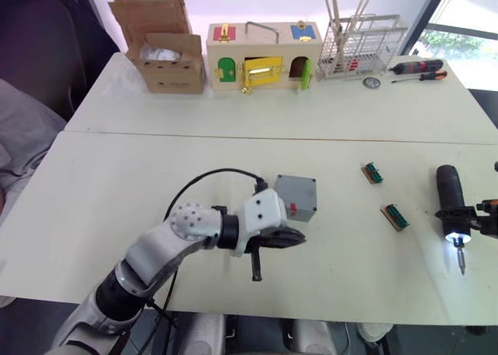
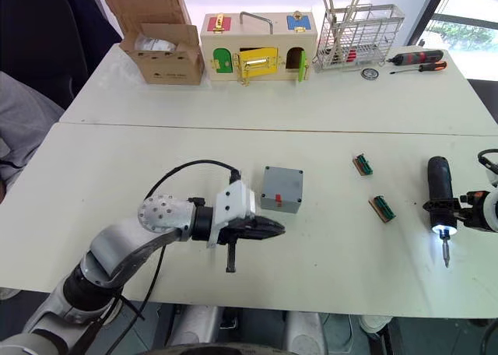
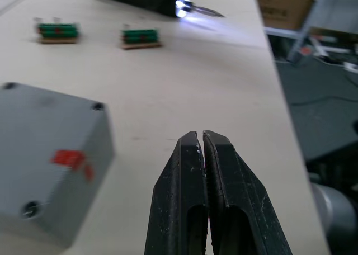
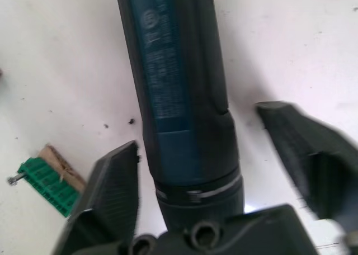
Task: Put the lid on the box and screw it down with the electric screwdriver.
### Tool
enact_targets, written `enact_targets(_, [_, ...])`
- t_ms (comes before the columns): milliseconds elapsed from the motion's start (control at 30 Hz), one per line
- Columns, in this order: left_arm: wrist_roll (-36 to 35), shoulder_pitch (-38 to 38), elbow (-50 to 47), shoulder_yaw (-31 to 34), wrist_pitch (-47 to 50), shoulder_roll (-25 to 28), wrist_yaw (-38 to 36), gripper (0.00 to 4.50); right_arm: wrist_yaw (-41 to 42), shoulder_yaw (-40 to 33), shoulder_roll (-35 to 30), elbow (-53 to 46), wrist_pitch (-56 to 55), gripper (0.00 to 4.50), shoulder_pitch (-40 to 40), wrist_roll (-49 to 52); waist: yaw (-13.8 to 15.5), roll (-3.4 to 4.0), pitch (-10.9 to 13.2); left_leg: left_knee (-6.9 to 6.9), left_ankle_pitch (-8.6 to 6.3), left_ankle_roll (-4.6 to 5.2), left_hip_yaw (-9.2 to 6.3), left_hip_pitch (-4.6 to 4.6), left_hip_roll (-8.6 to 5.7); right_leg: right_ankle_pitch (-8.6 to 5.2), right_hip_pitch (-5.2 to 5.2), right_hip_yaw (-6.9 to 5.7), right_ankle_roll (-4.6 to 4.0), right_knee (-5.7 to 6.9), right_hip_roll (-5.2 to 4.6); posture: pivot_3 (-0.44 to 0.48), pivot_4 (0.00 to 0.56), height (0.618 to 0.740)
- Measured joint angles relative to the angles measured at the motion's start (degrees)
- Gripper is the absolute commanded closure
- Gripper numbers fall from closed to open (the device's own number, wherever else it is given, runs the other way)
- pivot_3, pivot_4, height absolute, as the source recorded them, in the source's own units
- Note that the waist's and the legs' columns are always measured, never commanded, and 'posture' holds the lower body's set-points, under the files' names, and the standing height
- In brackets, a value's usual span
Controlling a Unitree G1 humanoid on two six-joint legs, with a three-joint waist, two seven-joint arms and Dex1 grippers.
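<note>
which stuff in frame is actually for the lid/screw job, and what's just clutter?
Job:
box, lid seemingly on it
electric screwdriver, light on, between the fingers of the open right gripper
left gripper, shut, beside the box

Clutter:
cardboard box
wooden box with coloured doors
wire rack
hand screwdrivers
two green connector pieces

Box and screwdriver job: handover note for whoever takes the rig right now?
Left pincer: shut, empty, just beside the grey box near its red mark.
Right pincer: open, fingers either side of the electric screwdriver, not clamped. The tool lies on the table, tip light on.
Done: lid appears to sit on the box.
Left: leave the tool on the table, go to the box; can't tell if any corner screws are in.
</note>
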Motion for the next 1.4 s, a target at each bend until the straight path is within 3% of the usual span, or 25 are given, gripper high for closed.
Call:
enact_targets(167, [-0.9,-1.1,4.9,6.0,-0.3,-3.0,3.8,4.4,0.0,-0.2,0.2,-0.3,-3.1,0.02,0.0,-2.2,-0.1,0.02,0.0,0.01,0.08,-0.04,0.0,0.01,-0.01,0.08,0.0,0.0,0.04,0.03,0.0,0.0,0.15,0.729])
enact_targets(300, [-1.8,-2.7,7.9,12.5,-0.5,-3.4,5.6,4.4,0.4,-3.6,0.2,-6.2,-5.1,0.02,-0.7,-1.9,-0.3,0.05,0.0,0.01,0.15,-0.15,0.02,0.03,0.01,0.16,-0.04,0.0,0.19,0.13,0.0,0.0,0.15,0.729])
enact_targets(400, [-1.9,-3.3,9.4,14.4,-1.1,-0.9,5.2,4.4,2.1,-9.9,0.2,-15.7,-7.4,0.02,-0.4,0.2,-0.2,0.03,0.0,-0.01,0.17,-0.19,-0.01,0.07,0.02,0.16,-0.04,-0.01,0.19,0.2,0.01,0.0,0.15,0.729])
enact_targets(533, [-0.4,-2.9,11.8,15.1,-1.4,2.7,5.2,4.4,8.2,-16.7,2.8,-33.0,-8.5,0.02,6.2,6.9,0.1,-0.2,0.0,-0.01,0.17,-0.2,-0.07,0.06,0.02,0.16,0.0,-0.06,0.19,0.23,0.01,0.0,0.15,0.729])
enact_targets(700, [2.2,-2.8,15.7,15.1,-2.6,4.8,5.4,4.4,9.5,-18.9,8.3,-48.2,-5.6,0.02,12.8,14.3,0.1,-0.43,-0.1,0.09,0.17,-0.19,-0.1,0.06,-0.01,0.21,0.06,-0.05,0.2,0.26,-0.05,0.0,0.15,0.729])
enact_targets(900, [3.0,-3.0,21.4,11.1,-4.7,5.0,-0.5,4.4,8.3,-10.4,13.1,-60.9,-10.3,0.02,20.4,14.3,0.0,-0.49,-0.1,0.13,0.17,-0.19,-0.08,0.06,-0.02,0.21,0.04,-0.05,0.2,0.28,-0.06,0.0,0.15,0.729])
enact_targets(1100, [8.4,-8.8,33.2,4.2,-11.4,2.0,-5.4,4.4,4.8,0.3,19.2,-59.1,-19.4,0.02,20.4,7.0,0.1,-0.53,-0.1,0.36,0.15,-0.16,-0.1,0.05,-0.03,0.19,0.02,-0.04,0.19,0.58,-0.05,0.0,0.15,0.729])
enact_targets(1400, [12.7,-16.9,48.0,1.1,-21.4,-7.5,-10.4,4.4,0.8,6.8,24.7,-58.6,-22.5,0.02,21.3,2.7,0.7,-0.54,-0.1,0.65,-0.04,0.17,-0.1,-0.02,-0.01,0.19,0.0,-0.04,0.2,0.71,-0.05,0.0,0.15,0.729])
